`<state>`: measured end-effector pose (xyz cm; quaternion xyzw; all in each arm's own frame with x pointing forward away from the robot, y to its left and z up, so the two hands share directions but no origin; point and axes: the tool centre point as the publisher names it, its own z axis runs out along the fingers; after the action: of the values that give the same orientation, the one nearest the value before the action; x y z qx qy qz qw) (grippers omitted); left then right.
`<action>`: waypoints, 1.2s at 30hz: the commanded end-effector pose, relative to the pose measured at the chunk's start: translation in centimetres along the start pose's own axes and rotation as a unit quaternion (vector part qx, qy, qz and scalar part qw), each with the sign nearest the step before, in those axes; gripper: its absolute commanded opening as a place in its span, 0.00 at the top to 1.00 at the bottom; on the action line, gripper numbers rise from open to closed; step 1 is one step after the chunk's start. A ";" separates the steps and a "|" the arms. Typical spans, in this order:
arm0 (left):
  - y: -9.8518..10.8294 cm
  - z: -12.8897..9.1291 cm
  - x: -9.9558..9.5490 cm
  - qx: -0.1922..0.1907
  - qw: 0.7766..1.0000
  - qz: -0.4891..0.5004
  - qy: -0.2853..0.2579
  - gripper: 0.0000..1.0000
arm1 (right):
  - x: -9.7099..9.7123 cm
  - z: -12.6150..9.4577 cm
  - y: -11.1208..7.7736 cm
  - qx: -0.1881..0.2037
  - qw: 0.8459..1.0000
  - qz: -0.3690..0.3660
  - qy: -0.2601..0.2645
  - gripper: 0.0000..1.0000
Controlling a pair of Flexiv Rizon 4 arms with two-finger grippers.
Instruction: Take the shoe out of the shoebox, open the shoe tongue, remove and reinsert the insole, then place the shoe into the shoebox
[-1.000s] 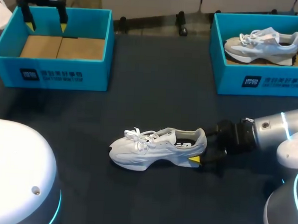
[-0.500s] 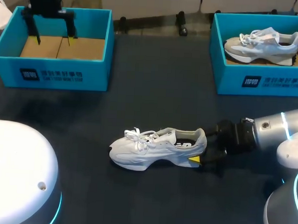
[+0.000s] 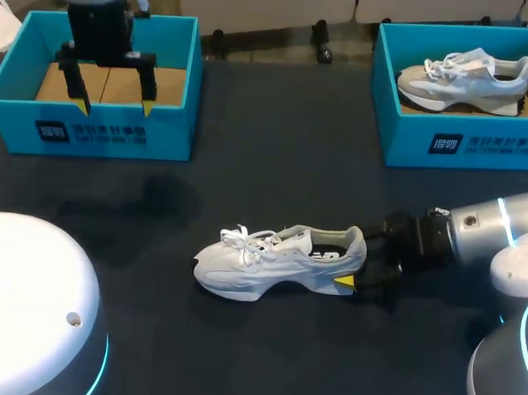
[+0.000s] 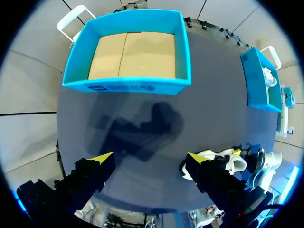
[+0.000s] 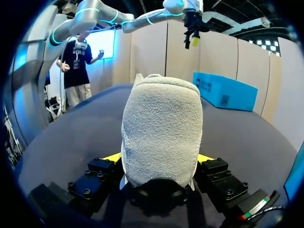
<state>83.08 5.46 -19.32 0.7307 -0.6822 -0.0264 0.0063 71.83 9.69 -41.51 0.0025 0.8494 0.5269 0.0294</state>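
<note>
The right gripper, reaching in from the table's 3 o'clock side, clamps the heel of the white shoe. One yellow-tipped finger sits on each flank of the padded collar, the jaws spread only as far as the heel is wide. Its wrist view shows the right gripper with the heel of the shoe filling the gap between its fingers. The shoe sits upright on its sole on the dark table, a little toward 6 o'clock from the centre, toe pointing to 9 o'clock, the tongue not yet pulled open. The hold at the heel appears meant to pin the shoe in place and leave the laces and opening free for the other arm. The left gripper hangs at 10 o'clock above the front wall of the empty shoebox, fingers wide apart, tips down, carrying nothing. From its own wrist the left gripper looks down on the table with the empty shoebox ahead of it and the shoe beside one finger. A second shoebox at 2 o'clock holds a second shoe, untouched
</note>
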 end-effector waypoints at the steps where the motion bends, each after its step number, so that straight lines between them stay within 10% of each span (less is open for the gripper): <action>1: 2.2 0.8 1.5 0.040 0.999 -0.007 -0.005 0.00 | -0.1 0.0 0.0 0.003 1.000 0.001 0.001 1.00; 36: 9.0 4.9 18.6 0.015 0.994 0.104 0.005 0.00 | -0.1 0.0 0.0 0.003 1.000 0.001 0.001 1.00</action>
<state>75.05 -12.29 -23.89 0.6571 -0.7538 -0.0050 0.0044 71.84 9.70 -41.51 0.0024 0.8494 0.5270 0.0294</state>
